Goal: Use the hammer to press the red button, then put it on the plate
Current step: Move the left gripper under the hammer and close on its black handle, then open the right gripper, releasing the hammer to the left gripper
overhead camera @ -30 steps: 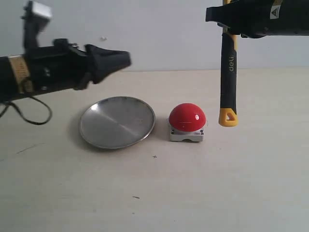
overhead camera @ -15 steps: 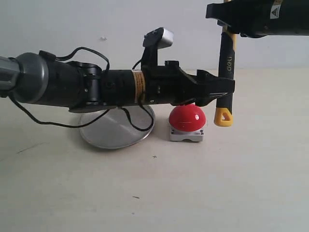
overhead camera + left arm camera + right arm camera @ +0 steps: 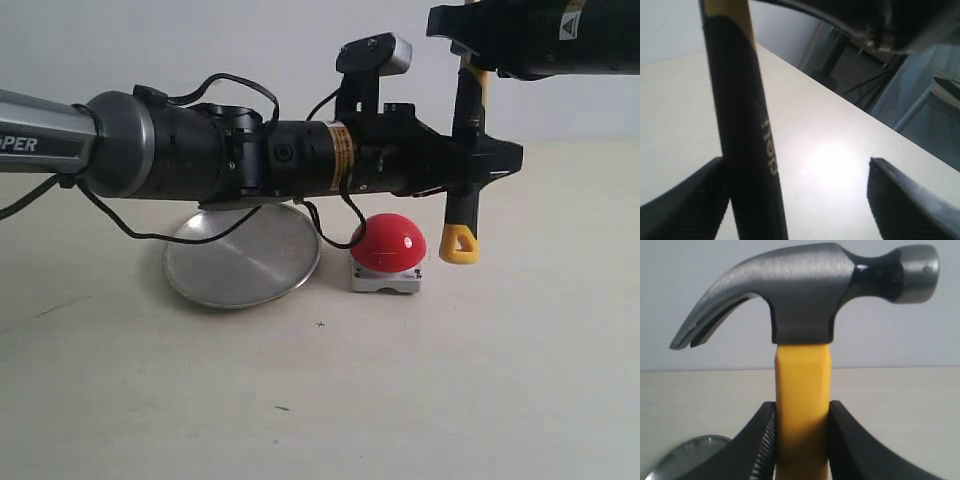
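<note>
Left arm (image 3: pixel 200 160): mine, stretched level from the left across the middle, wrist straight. Left gripper (image 3: pixel 488 162): spread wide about the hammer (image 3: pixel 468 110) handle. One finger (image 3: pixel 685 210) lies just beside the handle, the other stands apart. Right arm (image 3: pixel 540 35): level, high at the right edge. Right gripper (image 3: pixel 801 440): both pads pressed on the hammer's yellow neck, handle hanging straight down.
</note>
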`<state>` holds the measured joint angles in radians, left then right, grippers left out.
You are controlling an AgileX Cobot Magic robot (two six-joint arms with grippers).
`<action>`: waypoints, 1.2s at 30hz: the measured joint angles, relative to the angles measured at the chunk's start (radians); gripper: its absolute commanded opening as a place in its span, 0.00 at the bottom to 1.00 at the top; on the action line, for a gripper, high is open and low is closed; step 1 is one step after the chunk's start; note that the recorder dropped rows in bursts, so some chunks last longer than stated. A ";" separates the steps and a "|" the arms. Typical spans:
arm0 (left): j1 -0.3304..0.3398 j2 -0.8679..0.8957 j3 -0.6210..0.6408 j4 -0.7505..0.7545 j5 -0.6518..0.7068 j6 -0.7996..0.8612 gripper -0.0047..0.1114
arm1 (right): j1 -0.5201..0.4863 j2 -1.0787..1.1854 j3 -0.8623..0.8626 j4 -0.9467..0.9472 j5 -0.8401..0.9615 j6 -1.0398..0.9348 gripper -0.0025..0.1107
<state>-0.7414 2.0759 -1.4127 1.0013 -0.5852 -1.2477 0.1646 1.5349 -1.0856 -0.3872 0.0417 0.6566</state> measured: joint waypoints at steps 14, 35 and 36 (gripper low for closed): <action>-0.006 0.000 -0.002 0.013 0.029 -0.004 0.40 | 0.046 0.000 0.000 0.000 0.017 0.003 0.02; -0.006 0.002 -0.002 0.001 0.109 -0.029 0.04 | 0.049 -0.004 0.000 0.006 0.059 0.011 0.35; -0.006 0.002 -0.002 0.001 0.112 -0.029 0.04 | 0.049 -0.005 0.000 0.006 0.069 0.011 0.40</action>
<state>-0.7476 2.0782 -1.4144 1.0021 -0.4736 -1.2765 0.2135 1.5296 -1.0856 -0.3814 0.1103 0.6674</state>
